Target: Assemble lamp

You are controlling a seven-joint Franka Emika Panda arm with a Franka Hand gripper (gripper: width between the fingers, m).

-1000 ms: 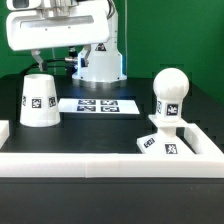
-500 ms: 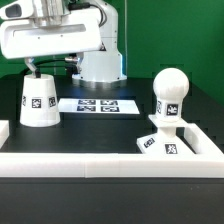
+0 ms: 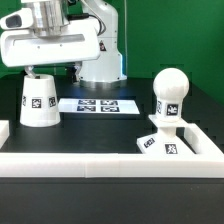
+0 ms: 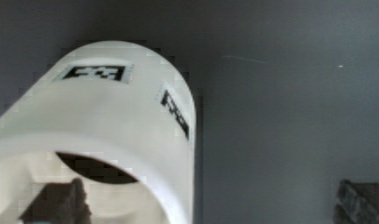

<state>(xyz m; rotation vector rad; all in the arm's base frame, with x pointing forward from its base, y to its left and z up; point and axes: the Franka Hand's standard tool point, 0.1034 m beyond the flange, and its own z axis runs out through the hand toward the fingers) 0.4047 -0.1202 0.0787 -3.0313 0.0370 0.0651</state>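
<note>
Exterior view: shade (image 3: 40,102) sits on the black table (image 3: 100,128) at the exterior view's left, narrow end up, wide end down, square tag facing the camera. Gripper (image 3: 38,69) hangs right above the shade's top; both fingers show below the big white wrist housing, one with its short dark tip just over the shade's upper rim, the other out over the table. Touching or a hair apart, cannot tell from here.

Wrist view: shade (image 4: 115,150) fills the left half of the frame, seen from above along its side, two tags visible on its wall, dark opening at the narrow top end. One dark finger (image 4: 58,203) shows over the rim of the opening, seemingly just at or inside it. The other finger (image 4: 364,197) shows well off to the other side, out over bare table, clear of the shade's wall. So the fingers are spread wide apart, nothing clamped between them. Shade wall lies between the two fingers, much nearer the first one.

Bulb (image 3: 169,96) on its short stem stands upright on the square base (image 3: 165,141) at the exterior view's right, tags on stem and base edge facing the camera. Well apart from the shade and gripper.

Marker board (image 3: 99,105) lies flat on the table between shade and bulb, just beside the shade. White rail (image 3: 110,162) runs across the front.
</note>
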